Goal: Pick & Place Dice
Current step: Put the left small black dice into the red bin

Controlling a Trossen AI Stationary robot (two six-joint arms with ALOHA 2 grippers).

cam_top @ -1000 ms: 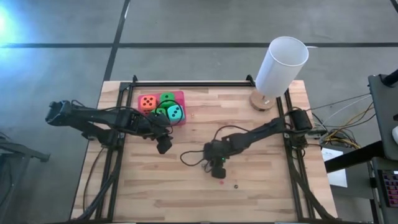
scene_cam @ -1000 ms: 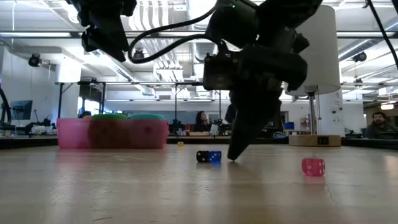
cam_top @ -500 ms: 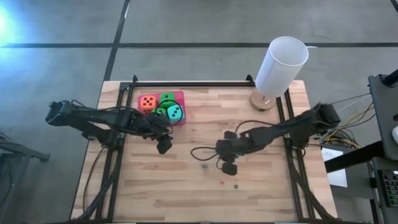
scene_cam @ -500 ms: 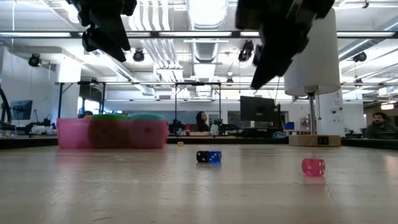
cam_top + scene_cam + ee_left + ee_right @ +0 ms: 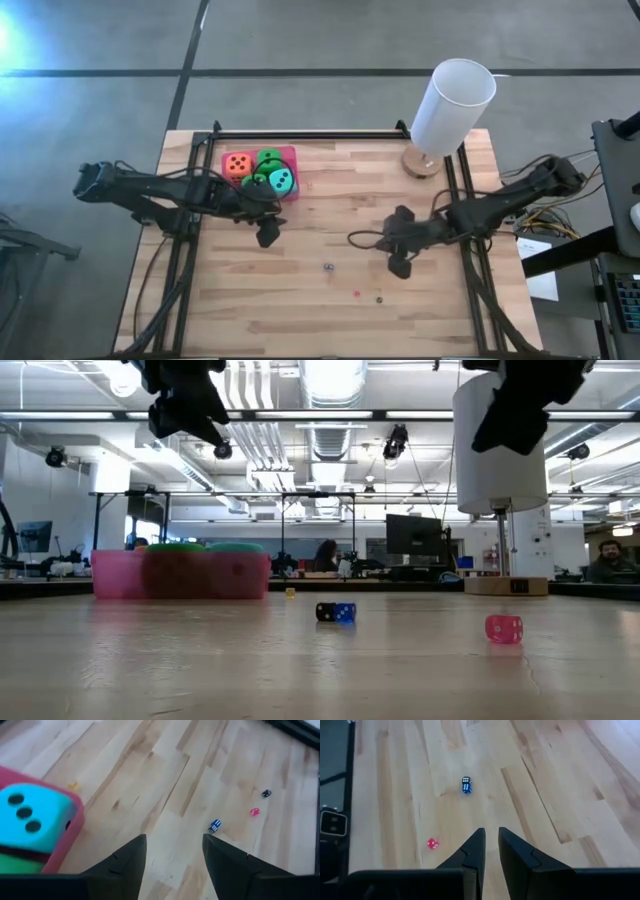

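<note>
Left claw (image 5: 266,238) hangs above the tabletop (image 5: 330,320), fingers (image 5: 125,862) standing apart with nothing between them. Just beside it, on the side toward the far left corner, sits the pink tray (image 5: 291,154), and all four dice are packed in it: the teal die (image 5: 282,181) nearest this claw, showing three pips in the left wrist view, a green die (image 5: 260,181) touching it, the orange die (image 5: 238,165) and the second green die (image 5: 269,157) behind them. In the low view the tray shows as a pink block with green and teal tops peeking over its rim.

Right claw (image 5: 399,266) hovers over the right half of the tabletop, fingers (image 5: 472,852) drawn nearly together, only a thin slit between them, gripping nothing. Out ahead of it, toward the middle of the tabletop, lie a tiny blue die and a tiny black die (image 5: 327,267), side by side. Nearer the front edge from this claw lie a tiny red die (image 5: 356,294) and a tiny dark die (image 5: 379,297), close to one another. All four are well apart from the tray. Beyond the right claw, toward the far right corner, a white lamp (image 5: 452,105) stands on a round wooden base.

A tiny yellow speck (image 5: 73,786) lies on the wood just beside the tray, near the left claw
</note>
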